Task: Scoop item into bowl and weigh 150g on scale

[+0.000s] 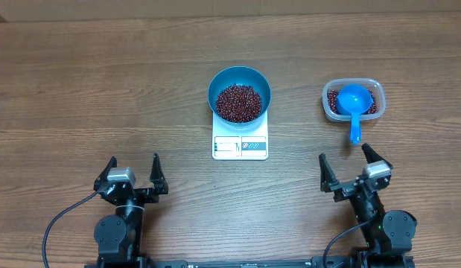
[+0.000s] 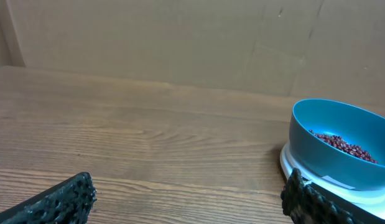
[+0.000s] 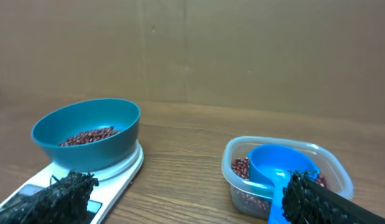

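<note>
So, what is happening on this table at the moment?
Nothing is being handled right now. The left end effector and the right end effector are both open and empty at the near side of the table, apart from everything. The blue bowl stands on the white scale and already holds a heap of beans. To its right, a clear tub holds more beans, with the blue scoop resting in it, its handle pointing toward the right arm.
</note>
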